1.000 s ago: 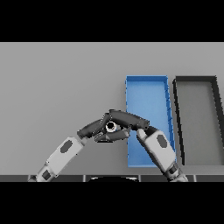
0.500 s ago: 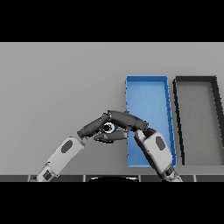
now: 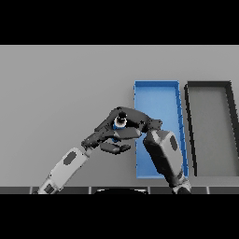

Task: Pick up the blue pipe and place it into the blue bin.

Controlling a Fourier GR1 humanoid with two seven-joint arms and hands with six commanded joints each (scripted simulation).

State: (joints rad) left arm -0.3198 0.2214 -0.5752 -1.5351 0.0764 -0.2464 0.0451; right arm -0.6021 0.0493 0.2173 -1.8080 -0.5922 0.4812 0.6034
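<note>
- The grey tabletop [image 3: 56, 88] is filling most of the view, and its left side is showing nothing but bare grey.
- The left arm is coming in from the lower left and reaching up and to the right.
- The left robot hand [image 3: 105, 137] is sitting just left of the blue bin, with its dark fingers stretched toward the right robot hand. I cannot tell whether those fingers are apart or together, because the two dark robot hands are blending into each other there.
- The blue pipe [image 3: 119, 123] is showing as a small round thing with a pale ring and a bit of blue, right where the two robot hands are meeting. It is sitting just left of the blue bin's left wall, not inside the bin.
- The right robot hand [image 3: 135, 122] is reaching to the left from over the bin, and its fingers are curling round the blue pipe and clamping on it.
- The right arm is coming up from the lower edge and lying across the lower part of the blue bin.
- The blue bin [image 3: 156, 84] is a long open box running away from the robot, and its far part is showing a plain blue floor.
- The black bin [image 3: 208, 84] is lying just right of the blue bin, side by side with it, the same long shape.
</note>
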